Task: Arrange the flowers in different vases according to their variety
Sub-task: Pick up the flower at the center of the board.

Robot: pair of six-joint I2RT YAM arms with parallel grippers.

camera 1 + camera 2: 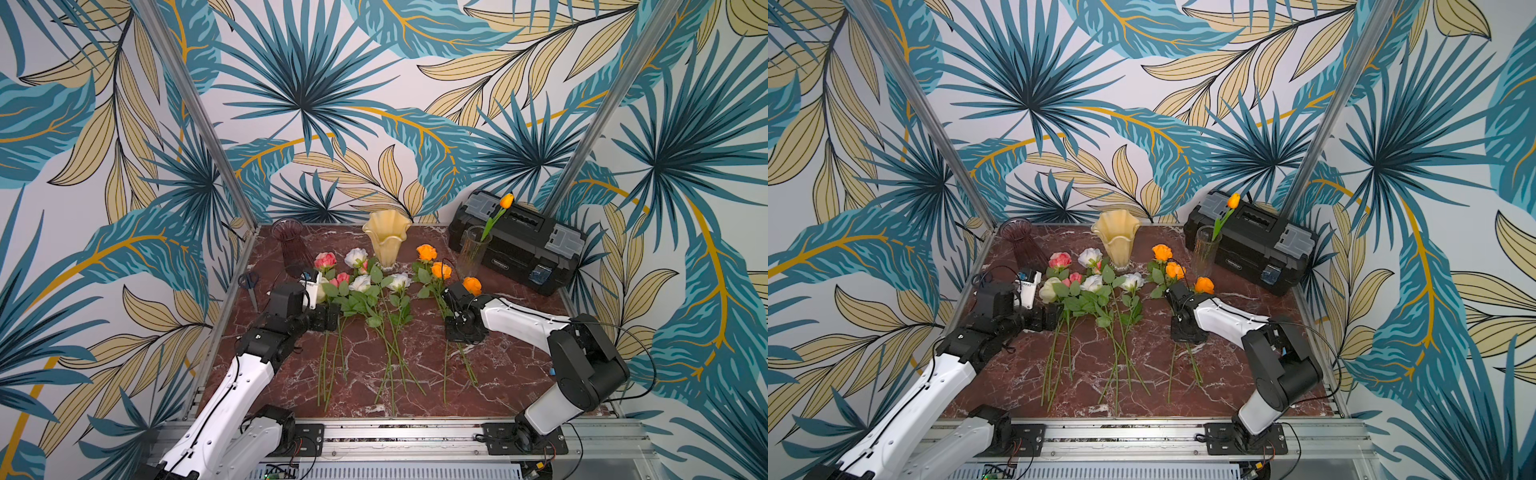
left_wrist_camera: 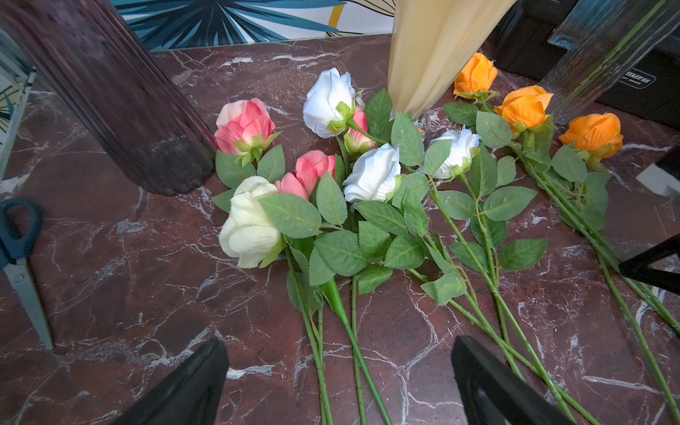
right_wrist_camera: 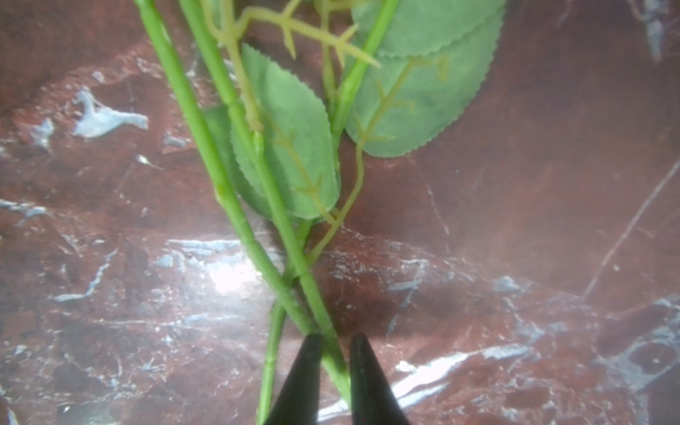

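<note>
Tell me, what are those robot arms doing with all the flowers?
They're sorting flowers into vases. The right hand is closing on two green stems among the orange roses lying on the table. The left hand hangs open over the pink and white roses. Only the clear vase has a flower, an orange tulip.

High top views share the whole table point(image 1: 511, 365) (wrist cameras near the flowers point(image 2: 373, 176)).

White arms point(image 1: 245, 386), black joints point(image 1: 590, 365)
</note>
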